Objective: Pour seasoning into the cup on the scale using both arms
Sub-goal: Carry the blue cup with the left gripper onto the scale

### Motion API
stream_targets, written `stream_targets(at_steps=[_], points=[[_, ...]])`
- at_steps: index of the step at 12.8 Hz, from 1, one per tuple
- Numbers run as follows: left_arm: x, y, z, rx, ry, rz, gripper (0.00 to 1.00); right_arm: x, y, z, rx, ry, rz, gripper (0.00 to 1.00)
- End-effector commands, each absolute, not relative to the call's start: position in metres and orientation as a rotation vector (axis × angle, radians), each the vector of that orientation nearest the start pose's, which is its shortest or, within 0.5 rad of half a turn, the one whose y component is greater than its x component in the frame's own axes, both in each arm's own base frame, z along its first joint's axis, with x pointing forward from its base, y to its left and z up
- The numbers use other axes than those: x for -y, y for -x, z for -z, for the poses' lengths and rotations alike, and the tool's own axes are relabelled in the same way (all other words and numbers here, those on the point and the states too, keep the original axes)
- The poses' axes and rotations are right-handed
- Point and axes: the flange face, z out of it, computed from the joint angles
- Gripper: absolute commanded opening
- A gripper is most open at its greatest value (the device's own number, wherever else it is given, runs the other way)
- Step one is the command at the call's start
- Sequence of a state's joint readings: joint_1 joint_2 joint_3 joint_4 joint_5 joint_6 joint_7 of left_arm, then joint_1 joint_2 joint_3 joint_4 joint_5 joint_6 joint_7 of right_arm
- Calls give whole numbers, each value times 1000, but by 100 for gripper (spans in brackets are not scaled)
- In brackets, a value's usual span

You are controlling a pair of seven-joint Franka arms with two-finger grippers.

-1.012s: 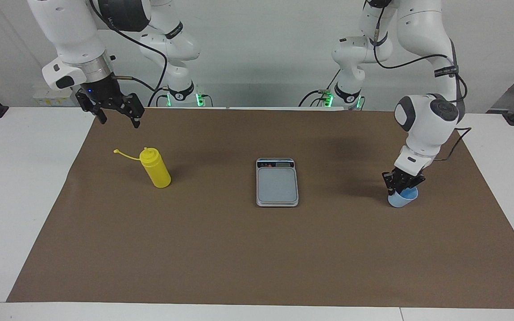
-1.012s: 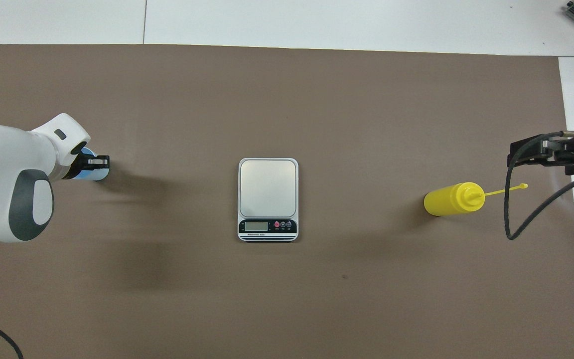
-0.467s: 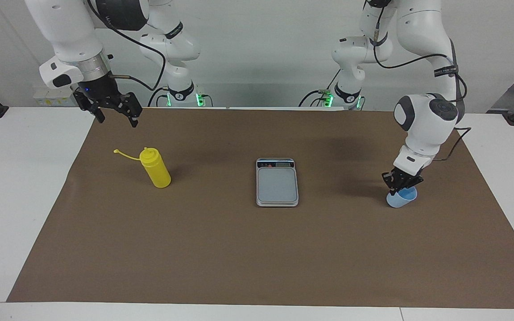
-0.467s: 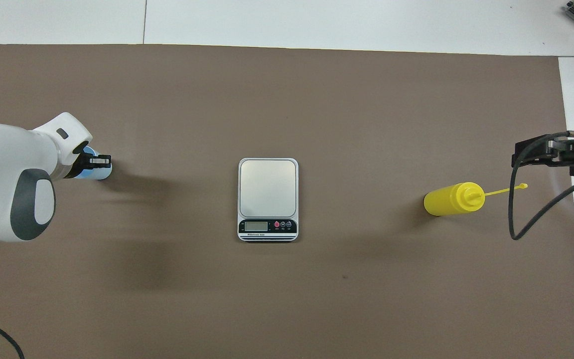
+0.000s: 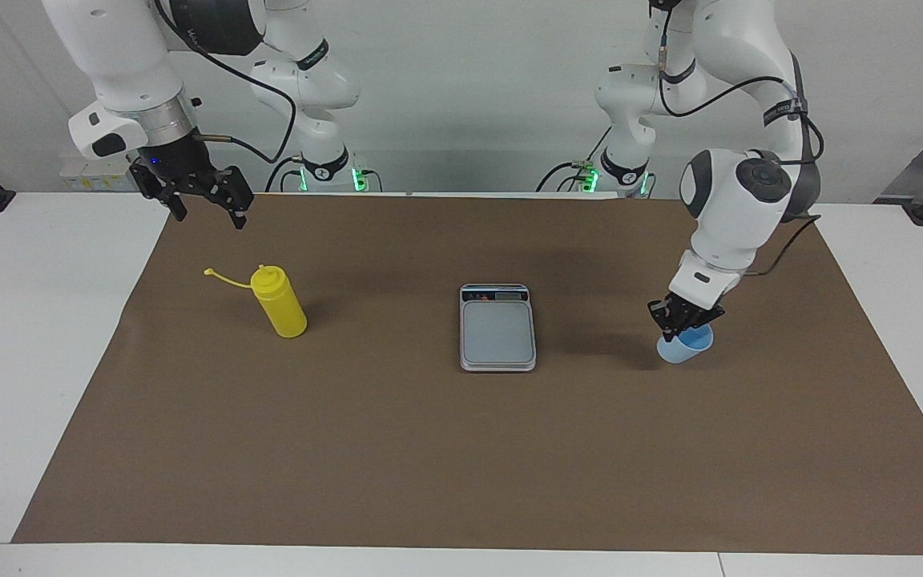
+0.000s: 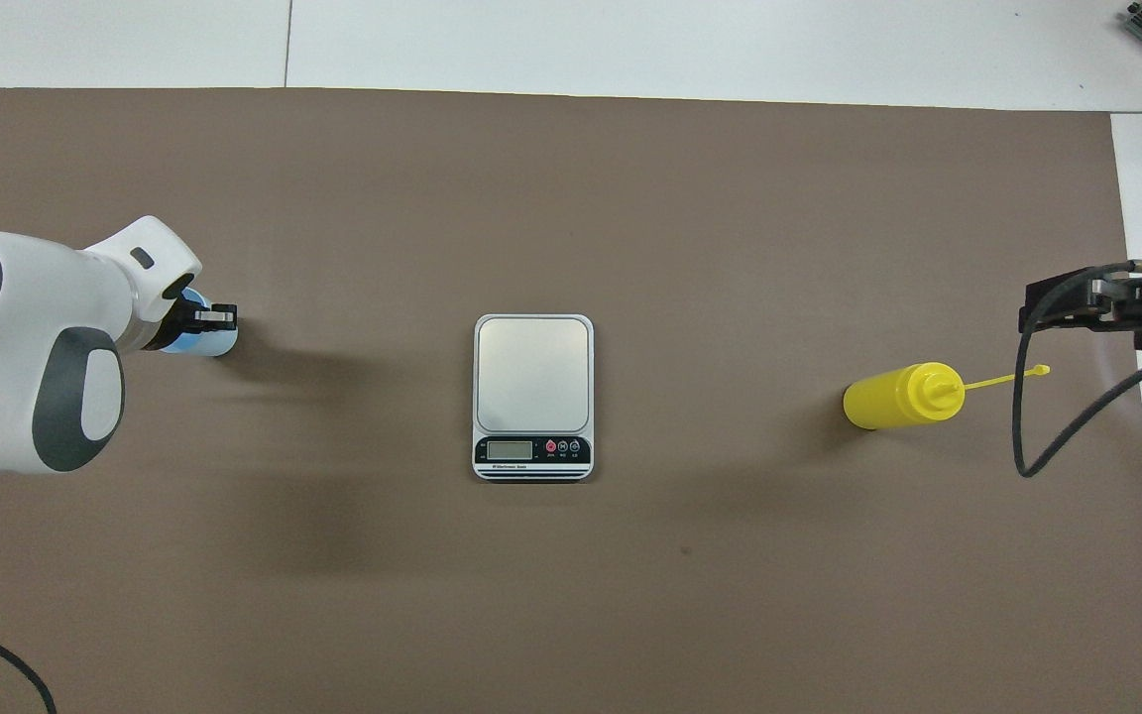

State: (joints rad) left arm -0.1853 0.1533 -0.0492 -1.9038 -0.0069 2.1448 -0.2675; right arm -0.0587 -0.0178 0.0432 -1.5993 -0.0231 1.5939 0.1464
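Note:
The light blue cup (image 5: 684, 348) hangs tilted from my left gripper (image 5: 679, 327), which is shut on its rim, over the mat between the scale and the left arm's end of the table. From overhead the cup (image 6: 202, 343) shows partly under the left gripper (image 6: 219, 318). The silver-grey scale (image 5: 497, 330) (image 6: 533, 373) lies flat mid-mat with nothing on it. The yellow seasoning bottle (image 5: 280, 304) (image 6: 896, 398) stands toward the right arm's end, its cap strap sticking out. My right gripper (image 5: 213, 215) (image 6: 1047, 307) hangs open in the air over the mat's edge, above and apart from the bottle.
A brown mat (image 5: 461, 449) covers most of the white table (image 5: 21, 336). A black cable (image 6: 1027, 436) loops down from the right arm near the bottle.
My left gripper closed on the cup's rim and has carried it toward the scale. The right gripper stayed where it was.

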Motion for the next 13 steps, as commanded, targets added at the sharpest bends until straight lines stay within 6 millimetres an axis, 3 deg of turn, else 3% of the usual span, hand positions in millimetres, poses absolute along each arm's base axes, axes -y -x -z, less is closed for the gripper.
stream_targets(at_steps=[1,5,7,11,13], points=[[198,-576,-442,182,3123,87,0,11,-543,-623,-268,3142,16,100],[291,-535,-453,454,3067,71,0,11,-543,-623,-270,3142,16,100],[328,-513,-455,526,3067,76,0,11,-543,-623,-270,3142,13,100],[384,-487,-471,595,3126,162,0,15,-543,-623,-280,3141,13,100],[388,-491,-468,597,3147,190,0,14,-543,-623,-278,3141,13,100]])
